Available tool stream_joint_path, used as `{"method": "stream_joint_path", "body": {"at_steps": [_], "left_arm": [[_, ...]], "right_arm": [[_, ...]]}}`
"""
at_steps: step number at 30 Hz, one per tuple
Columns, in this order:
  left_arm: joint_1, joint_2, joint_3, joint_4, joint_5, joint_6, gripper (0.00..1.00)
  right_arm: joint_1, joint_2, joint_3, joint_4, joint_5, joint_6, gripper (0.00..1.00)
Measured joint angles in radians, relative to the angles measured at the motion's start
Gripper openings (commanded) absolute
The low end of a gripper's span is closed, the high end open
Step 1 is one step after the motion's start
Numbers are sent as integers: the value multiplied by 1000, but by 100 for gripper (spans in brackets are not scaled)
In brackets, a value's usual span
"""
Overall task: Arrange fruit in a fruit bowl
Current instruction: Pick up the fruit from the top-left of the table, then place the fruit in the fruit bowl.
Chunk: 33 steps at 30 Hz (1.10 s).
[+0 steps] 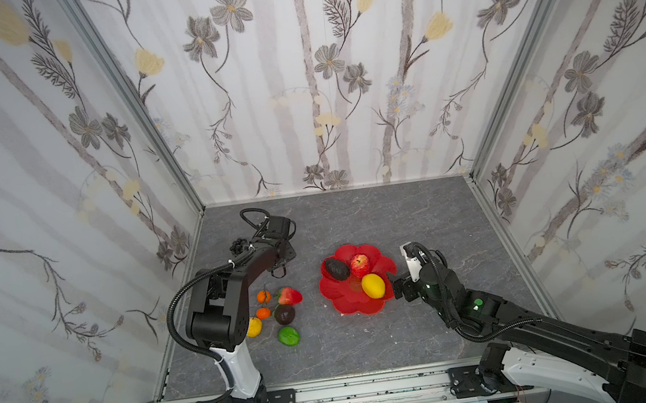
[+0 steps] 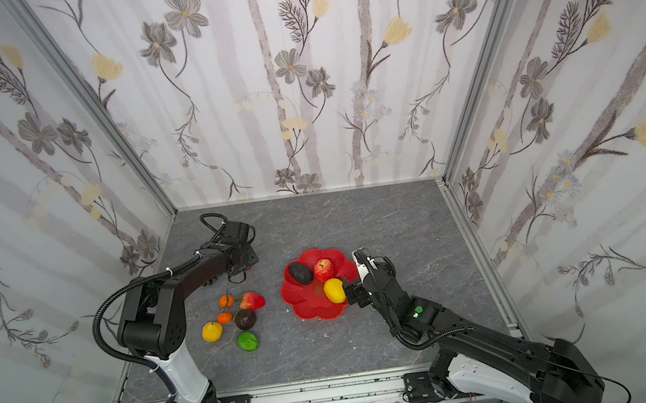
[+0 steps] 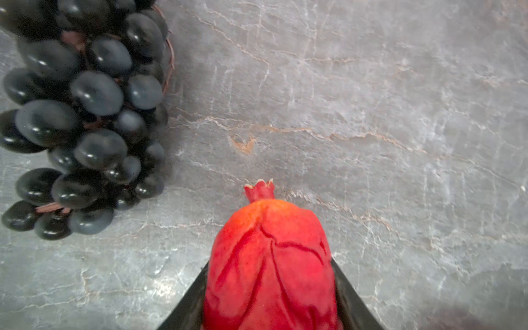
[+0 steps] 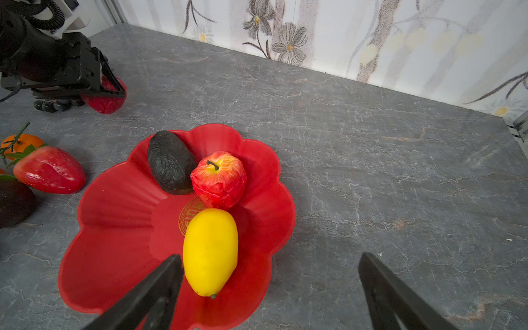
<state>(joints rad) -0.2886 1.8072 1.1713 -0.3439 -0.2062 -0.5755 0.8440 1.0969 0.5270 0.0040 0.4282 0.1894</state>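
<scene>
Red bowl (image 4: 114, 228) (gold emblem (image 4: 188, 213)) — yellow lemon (image 4: 210, 251), black avocado (image 4: 170, 163), grey-veined table (image 4: 371, 171).

Red petal-rimmed fruit bowl (image 4: 114, 228) has a dark avocado (image 4: 170, 161) and a red apple (image 4: 218, 180) touching each other, plus a yellow lemon (image 4: 210, 251) partly covering the gold emblem (image 4: 188, 213) in the middle. The right end effector (image 4: 270, 257) has its jaws spread wide, one finger (image 4: 154, 288) right beside the lemon over the bowl, the other over bare grey worktop (image 4: 371, 171). Left of the bowl sit a strawberry (image 4: 50, 170), an orange (image 4: 21, 143) and a dark fruit (image 4: 14, 203), and farther back the left end effector (image 4: 108, 88) is clamped on a bumpy red fruit (image 4: 104, 103) just beside some black grapes (image 4: 55, 105).
</scene>
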Motion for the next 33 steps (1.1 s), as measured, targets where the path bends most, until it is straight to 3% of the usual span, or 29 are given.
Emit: {"method": "stream_joint_path", "body": {"at_steps": [8, 14, 25, 33], "left_arm": [[-85, -120, -67, 20, 4, 66, 40], [-196, -278, -146, 79, 12, 150, 39], [-417, -586, -360, 358, 137, 366, 38], [-547, -622, -460, 581, 220, 500, 38]], "right_arm": [[0, 3, 0, 4, 2, 0, 96], [0, 1, 4, 1, -3, 24, 96], [-2, -47, 175, -144, -107, 249, 95], [-2, -111, 192, -161, -256, 395, 94]]}}
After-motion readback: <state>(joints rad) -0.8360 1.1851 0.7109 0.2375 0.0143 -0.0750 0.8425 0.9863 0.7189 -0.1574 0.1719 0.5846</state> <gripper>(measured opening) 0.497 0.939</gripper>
